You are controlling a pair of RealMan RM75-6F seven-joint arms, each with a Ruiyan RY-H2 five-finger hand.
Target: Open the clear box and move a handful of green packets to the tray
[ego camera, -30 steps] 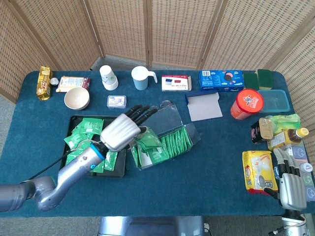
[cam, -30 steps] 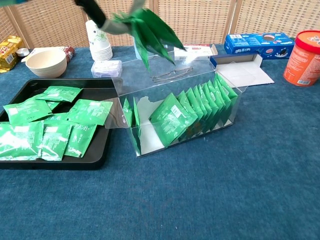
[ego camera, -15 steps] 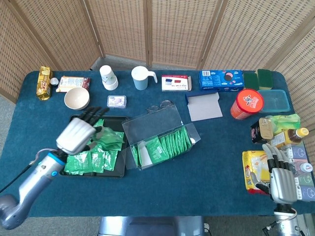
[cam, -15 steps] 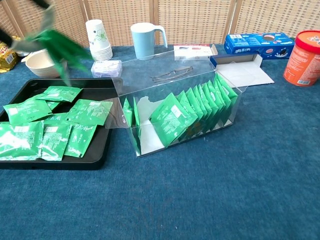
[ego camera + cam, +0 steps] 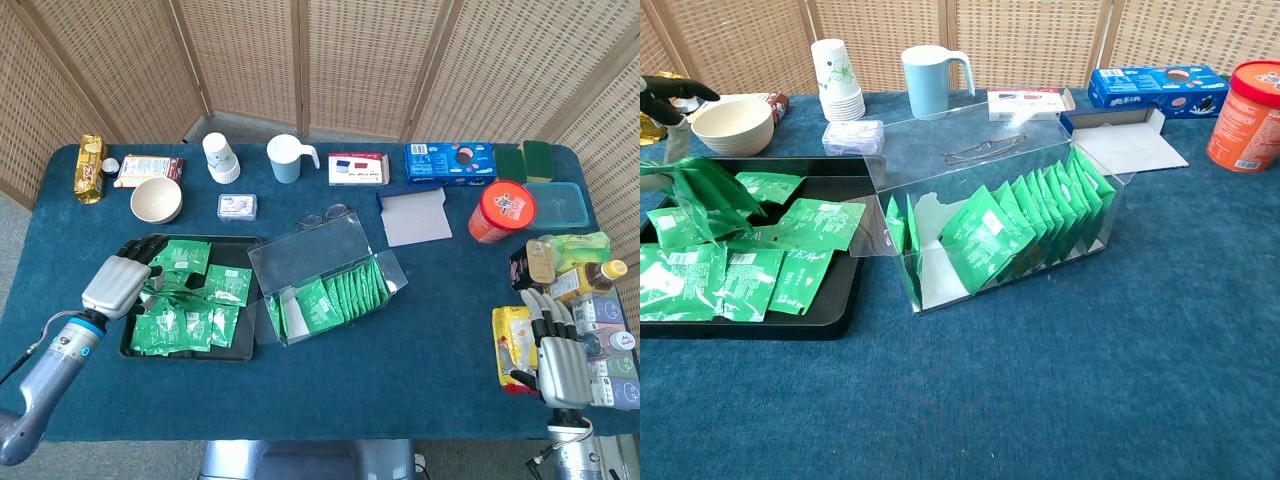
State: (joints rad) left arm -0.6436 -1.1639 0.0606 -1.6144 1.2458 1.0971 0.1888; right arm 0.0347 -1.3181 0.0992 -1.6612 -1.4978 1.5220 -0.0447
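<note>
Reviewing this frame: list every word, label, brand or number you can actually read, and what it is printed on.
None can be read with certainty.
Green foil packets in the clear plastic box: white print, too small.
Blue biscuit carton: print blurred.
Orange-red round tub: label blurred.
Stack of white paper cups: green motif only.

Green packets, black tray, dark blue bench

The packets (image 5: pixel 188 300) are bright green with white print; the tray (image 5: pixel 240 346) is black, the box (image 5: pixel 1040 150) clear. The bench (image 5: pixel 400 360) wears deep blue cloth. A cream bowl (image 5: pixel 156 200), pale blue jug (image 5: pixel 286 159), orange-red tub (image 5: pixel 501 212) and blue biscuit box (image 5: pixel 450 162) stand behind; the left hand (image 5: pixel 115 283) is silver-grey with black fingers (image 5: pixel 133 247).
</note>
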